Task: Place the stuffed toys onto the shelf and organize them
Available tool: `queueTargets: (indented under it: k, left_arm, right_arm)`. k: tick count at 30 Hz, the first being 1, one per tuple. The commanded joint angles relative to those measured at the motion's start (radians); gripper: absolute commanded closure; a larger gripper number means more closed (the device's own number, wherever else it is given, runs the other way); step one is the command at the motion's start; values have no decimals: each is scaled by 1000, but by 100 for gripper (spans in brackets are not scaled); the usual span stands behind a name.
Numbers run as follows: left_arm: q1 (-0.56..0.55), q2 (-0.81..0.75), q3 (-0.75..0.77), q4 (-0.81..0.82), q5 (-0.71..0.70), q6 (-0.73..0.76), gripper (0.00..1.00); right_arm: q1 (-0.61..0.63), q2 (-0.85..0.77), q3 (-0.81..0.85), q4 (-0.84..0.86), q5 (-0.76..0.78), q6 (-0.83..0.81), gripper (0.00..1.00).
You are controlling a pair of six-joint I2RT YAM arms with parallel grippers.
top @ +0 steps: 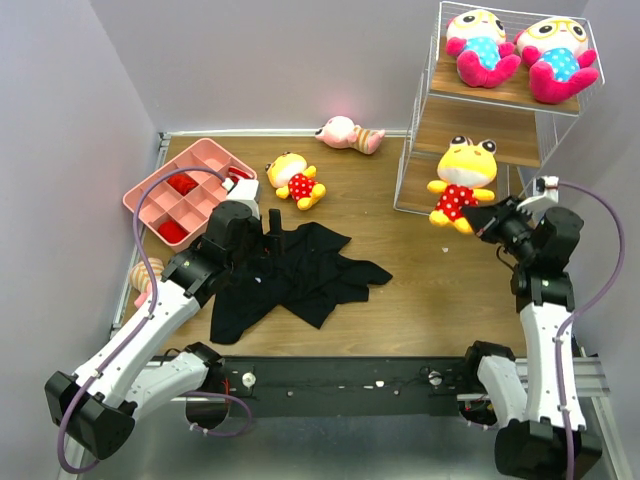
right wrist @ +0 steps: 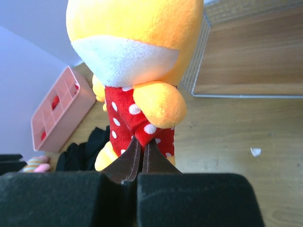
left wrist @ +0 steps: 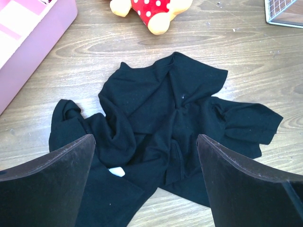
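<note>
Your right gripper [right wrist: 139,158] has its jaws pinched shut on the red, white-dotted belly of a yellow plush doll [right wrist: 137,56]. It holds the doll upright by the lower body, clear of the wooden table [right wrist: 227,142] and just outside the open side of the tall white wire shelf with light brown boards [top: 480,130] at the far right corner. The step in hand looks like delivering this doll to a tier. Two white-faced plush dolls with blue dotted bodies [top: 480,48] already lie side by side on the top board, and the middle board shows bare. The next move calls for carrying the doll in over a board's edge, under the wire above, and seating it before you let go, with room beside it for its match. Your left gripper [left wrist: 144,142] hangs with jaws spread wide and empty over the crumpled black cloth garment [left wrist: 165,118] mid-table, which is no part of the job. Further out, a second yellow-orange plush doll with a red dotted body [top: 295,182] lies toward the far edge, and a pale pink plush doll with a striped body [top: 350,133] lies at the far edge. Another pale pink doll [top: 140,272] peeks out at the left edge, and a pink plastic compartment tray [top: 212,152] fills the far left corner.
</note>
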Motion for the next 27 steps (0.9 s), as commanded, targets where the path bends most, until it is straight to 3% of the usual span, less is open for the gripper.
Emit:
queueTargets:
  k: [1, 17, 27]
  left_arm:
    - [-4, -20, -2, 10, 32, 14, 2]
    - [-4, -31, -3, 17, 56, 14, 2]
    - [-3, -40, -3, 19, 61, 12, 2]
  right_arm:
    - [0, 120, 121, 113, 10, 47, 99]
    - [4, 348, 230, 330, 36, 202, 99]
    - [64, 481, 321, 360, 79, 248, 99]
